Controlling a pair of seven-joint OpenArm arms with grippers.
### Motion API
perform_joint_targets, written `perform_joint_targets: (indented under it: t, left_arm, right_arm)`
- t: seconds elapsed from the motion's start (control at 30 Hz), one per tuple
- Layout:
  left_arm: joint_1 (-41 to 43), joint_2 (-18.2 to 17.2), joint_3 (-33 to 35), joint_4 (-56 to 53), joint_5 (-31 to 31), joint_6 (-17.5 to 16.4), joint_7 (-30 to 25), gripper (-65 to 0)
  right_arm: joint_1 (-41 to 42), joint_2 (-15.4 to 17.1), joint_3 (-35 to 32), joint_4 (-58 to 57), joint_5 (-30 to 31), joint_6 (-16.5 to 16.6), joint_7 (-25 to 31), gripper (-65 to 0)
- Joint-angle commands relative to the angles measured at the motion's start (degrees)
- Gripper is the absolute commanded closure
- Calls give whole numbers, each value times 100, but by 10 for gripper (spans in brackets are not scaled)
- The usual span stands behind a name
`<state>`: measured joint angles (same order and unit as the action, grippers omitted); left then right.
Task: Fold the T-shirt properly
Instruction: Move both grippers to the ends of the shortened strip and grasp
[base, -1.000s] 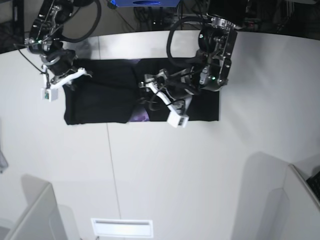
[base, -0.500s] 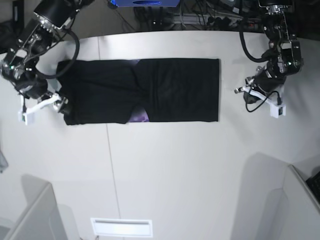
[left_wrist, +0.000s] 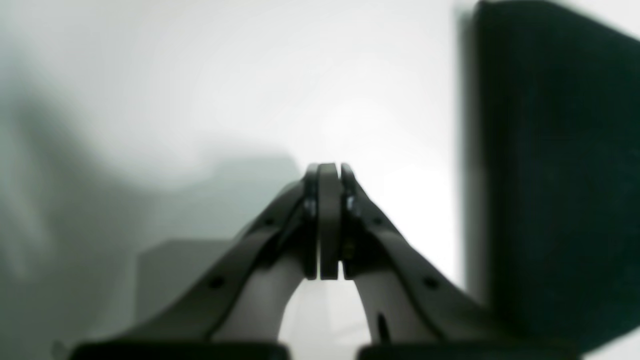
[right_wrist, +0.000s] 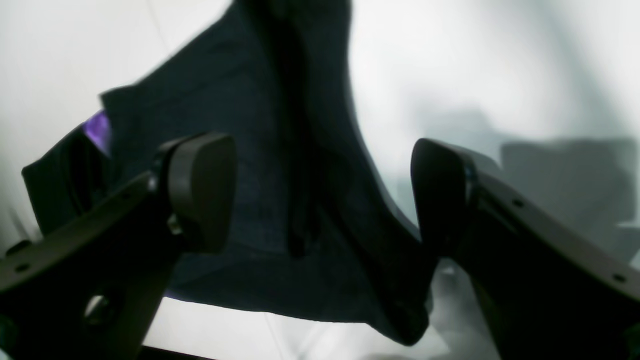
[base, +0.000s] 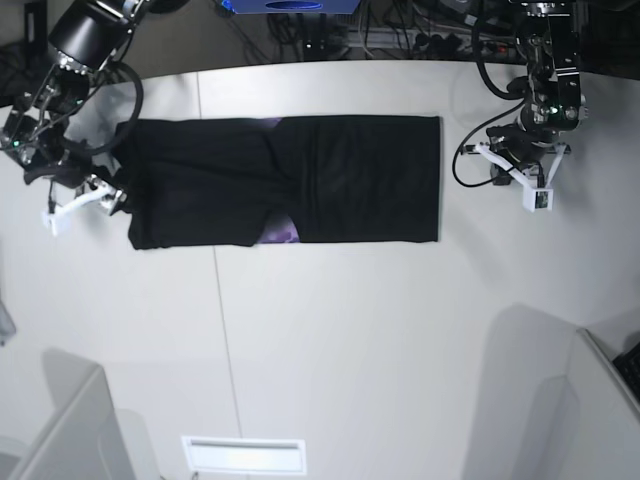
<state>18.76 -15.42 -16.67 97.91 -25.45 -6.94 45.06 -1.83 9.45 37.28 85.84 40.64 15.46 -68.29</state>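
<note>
Across the white tabletop (base: 350, 360), toward its far side in the base view, lies the plain black cloth T-shirt (base: 370, 180), partly folded, with bits of purple print showing between its dark layers. Its end on the right arm's side is partly covered in that view by the black-and-white right gripper (base: 88, 208). From the right wrist, the gripper's dark fingers stand wide apart over the cloth, with nothing clamped between them; they hide parts of the fabric, and the shirt's upper end runs out of the picture.

Beside the shirt's other end, apart from it, hangs the black-and-white left gripper (base: 522, 178), its narrow dark fingertips shut together over bare white surface. The left wrist view catches only a blurred strip of black cloth, cut off by the picture's edge. Both arms are cropped at the top of the base view. A blue object (base: 290, 5) at that same edge is cut off too, and what it is cannot be made out.
</note>
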Motion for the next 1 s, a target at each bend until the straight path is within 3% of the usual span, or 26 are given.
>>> perform_joint_targets:
  t: [0.0,0.13,0.33,0.67,0.9,0.97]
  left_arm:
    - [-8,-36,-61,16,9,13,-203,0]
    - [-17,-10,-52,-99,0,13,-308,0]
    - [-26,-10,300,-99,0,13,-317,0]
    - [-210,333,555,-178,0,13,-290,0]
    - [-342,368,853,-266,0,13,-308,0]
    - [-369,377,906,-266,0,21,-308,0]
  right_arm:
    - [64,88,13,27,98,14,82,-509]
    - [73,140,-5,-123,98,49,82,-509]
    - [-147,237,-488,-149,116,392,249,-509]
    - [-464,202,-1130,-132,134,401,574,-507]
    - [-455,158,-1174,-167,98,401,829,-504]
    - [-464,158,-1191,-167,98,401,847,-455]
